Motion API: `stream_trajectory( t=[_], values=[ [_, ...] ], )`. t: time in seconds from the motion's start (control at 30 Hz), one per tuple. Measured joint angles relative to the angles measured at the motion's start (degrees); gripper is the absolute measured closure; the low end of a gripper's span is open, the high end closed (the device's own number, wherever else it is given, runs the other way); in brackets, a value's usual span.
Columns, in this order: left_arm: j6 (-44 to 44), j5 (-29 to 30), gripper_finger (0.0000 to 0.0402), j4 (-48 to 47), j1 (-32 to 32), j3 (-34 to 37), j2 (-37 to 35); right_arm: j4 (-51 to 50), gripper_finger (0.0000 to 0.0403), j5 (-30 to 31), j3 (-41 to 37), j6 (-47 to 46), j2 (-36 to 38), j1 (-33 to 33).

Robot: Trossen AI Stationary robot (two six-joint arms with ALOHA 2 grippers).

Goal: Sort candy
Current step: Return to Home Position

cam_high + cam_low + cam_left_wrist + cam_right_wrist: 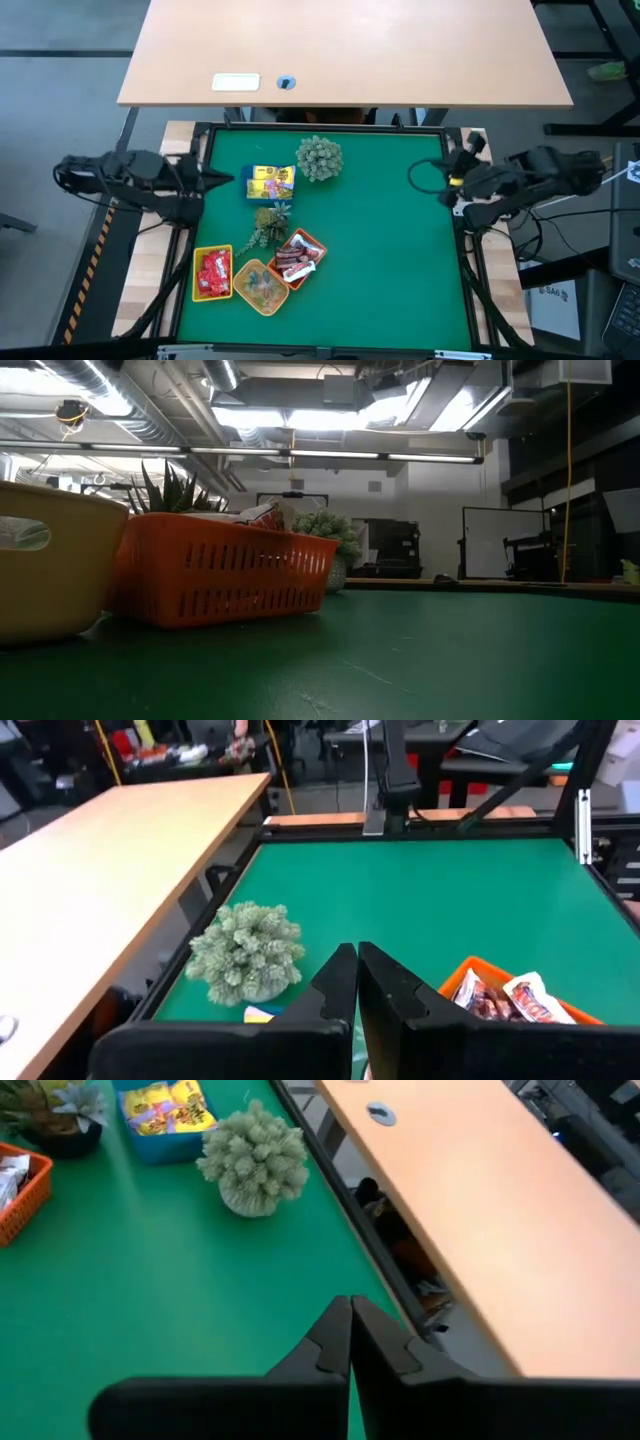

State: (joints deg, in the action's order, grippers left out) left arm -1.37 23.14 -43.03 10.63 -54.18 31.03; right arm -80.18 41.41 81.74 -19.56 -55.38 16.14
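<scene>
Green tabletop (390,260) carries the candy (213,272) sorted in four trays (319,241) on its left half, with left end effector (356,952) and right end effector (350,1302) clenched at opposite edges.

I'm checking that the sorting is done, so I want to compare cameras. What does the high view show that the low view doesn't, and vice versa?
Only the high view: the left gripper and right gripper at the table's opposite edges, the yellow packets in their blue rectangular bin, and the red packets. Only the low view: the ceiling lights and the room behind the table. Both: the orange slotted plastic bin, the pale green spiky plant ball and the green table mat.
</scene>
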Motion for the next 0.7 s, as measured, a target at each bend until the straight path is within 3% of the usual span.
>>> stream_trajectory(
  t=[0.37, 0.57, 0.7],
  values=[
    [9.3, -0.1, 0.0400, 24.7, -0.9, 26.8, -11.4, 30.2, 0.0396, -4.1, -41.2, 0.5, 23.8, 0.0],
    [9.0, -0.1, 0.0400, 27.4, -3.7, 34.4, -16.0, 49.2, 0.0396, -13.5, -54.7, 6.4, 33.1, 0.0],
    [7.7, -2.2, 0.0400, 31.1, -5.5, 39.3, -18.5, 59.6, 0.0395, -14.0, -60.6, 11.0, 36.9, 0.0]
  ],
)
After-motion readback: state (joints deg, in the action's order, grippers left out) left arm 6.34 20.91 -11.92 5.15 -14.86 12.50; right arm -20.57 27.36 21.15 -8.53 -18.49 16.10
